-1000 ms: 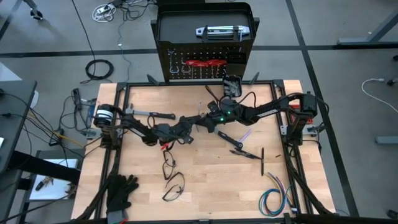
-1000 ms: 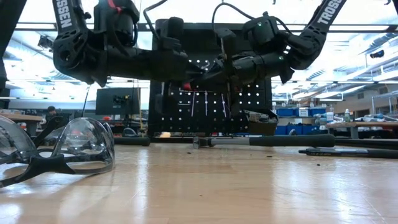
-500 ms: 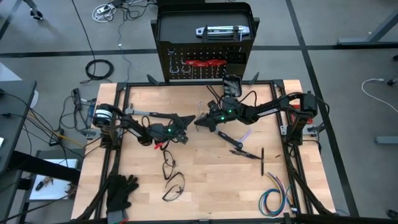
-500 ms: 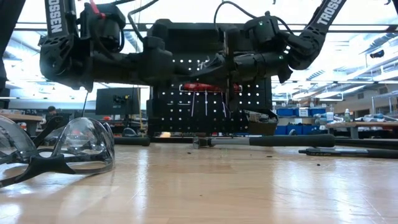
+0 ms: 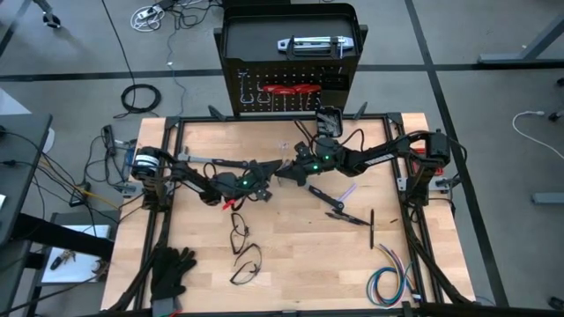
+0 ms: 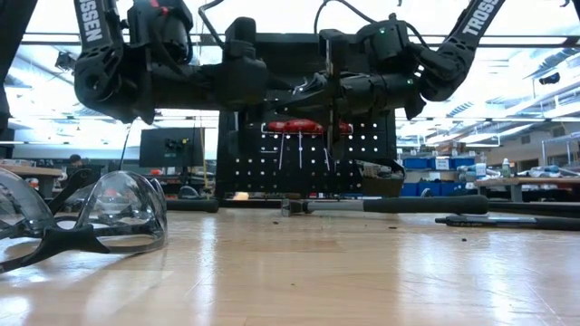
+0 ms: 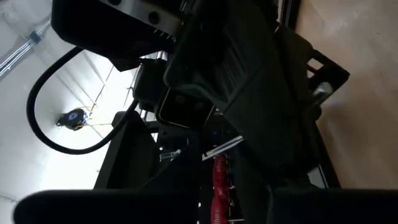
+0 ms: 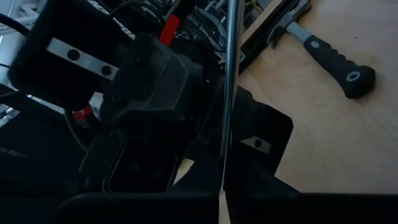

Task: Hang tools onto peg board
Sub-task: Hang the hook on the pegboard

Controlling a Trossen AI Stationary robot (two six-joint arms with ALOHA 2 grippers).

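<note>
Now the left gripper [image 5: 267,173] and right gripper [image 5: 284,173] meet tip to tip at centre frame. The right pinches a thin steel rod [image 8: 229,81]; how wide the left's fingers stand is unclear. The peg board [image 5: 291,92] stands at top centre.

Left arm: enters from nine o'clock, stretched low toward table centre, wrist level, well clear of the surface in the low view. Left gripper [image 5: 264,170]: near centre, fingertips pointing to three o'clock; finger spacing not discernible.

Right arm: enters from three o'clock, elbow bent, forearm reaching toward nine o'clock. Right gripper [image 5: 284,172]: fingers closed together, tip just beside the left gripper's.
</note>
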